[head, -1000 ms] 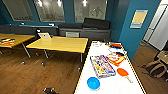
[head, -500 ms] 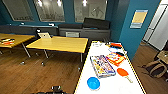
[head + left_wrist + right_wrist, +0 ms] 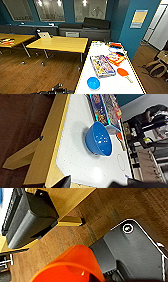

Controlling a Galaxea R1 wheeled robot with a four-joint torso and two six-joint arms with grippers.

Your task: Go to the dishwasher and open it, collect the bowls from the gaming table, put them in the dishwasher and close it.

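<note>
The head view looks forward and down along the gaming table (image 3: 110, 80) from high up. The left wrist view sits close over that table's end, sharing the blue bowl (image 3: 93, 83). The right wrist view faces the wooden floor (image 3: 105, 210).

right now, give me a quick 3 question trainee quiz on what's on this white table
1. True or false: the blue bowl lies upside down on the gaming table.
2. Which sits closest to the blue bowl in the head view? A) the red paddle B) the long board-game box C) the yellow desk
3. Fill in: the bowl seen close in the right wrist view is ____.

Key
1. False: it stands upright, its open side showing.
2. B
3. orange
</note>
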